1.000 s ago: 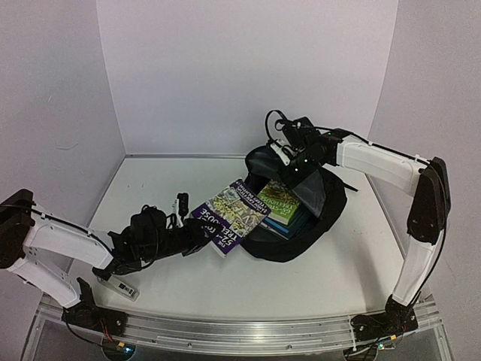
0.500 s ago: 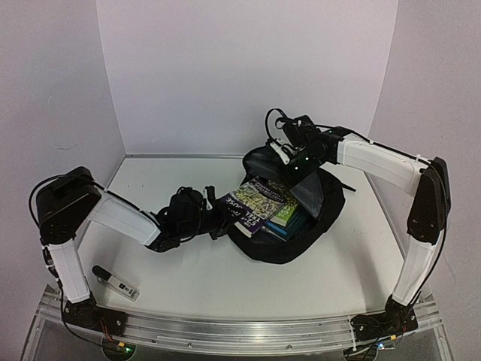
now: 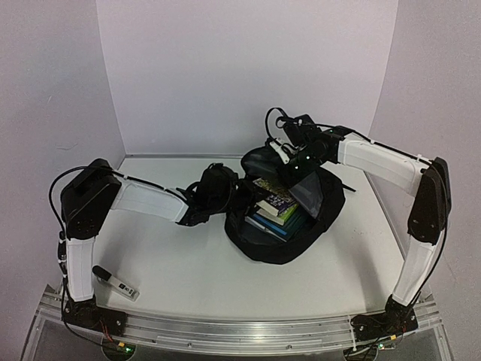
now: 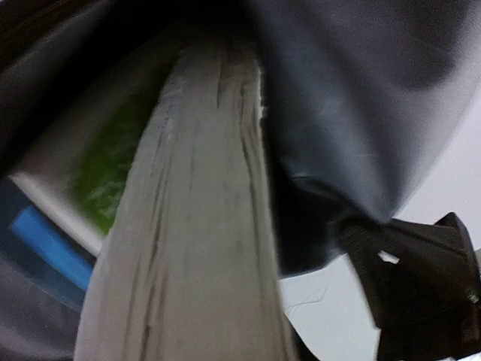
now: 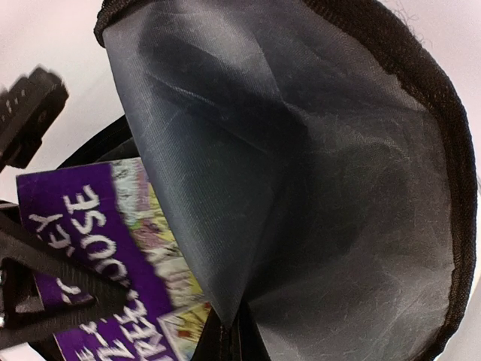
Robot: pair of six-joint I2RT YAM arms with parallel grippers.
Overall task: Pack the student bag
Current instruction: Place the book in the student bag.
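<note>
— How will the student bag (image 3: 319, 219) handle for us?

— Soft and floppy, we judge. It is thin black woven fabric with no frame, slumped just right of centre in the top view, with its mouth facing left. Left alone the opening would sag shut, so we take it by the rim or the flap (image 3: 307, 192). In the right wrist view the lining looks smooth with a slight sheen, and a coarser bound edge curves down the right side of the frame.

— Who has hold of it?

— Our right gripper (image 3: 290, 159) is pinched closed on that flap at the bag's upper edge, tenting the mouth open.

— And the load?

— Our left gripper (image 3: 242, 197) is at the mouth, clamped on a purple book (image 3: 274, 192). That book is partly inside and lies over a green book (image 3: 285, 213) and a blue book (image 4: 45, 241). They are stiff, flat slabs. The glossy cover may slide, we think, while the page edge looks rough in the left wrist view. We expect the bag to grow bottom-heavy.

— Anything further out?

— A small pen-like stick (image 3: 115, 283) lies at the lower left on the white table (image 3: 188, 278), well apart from the bag.
</note>
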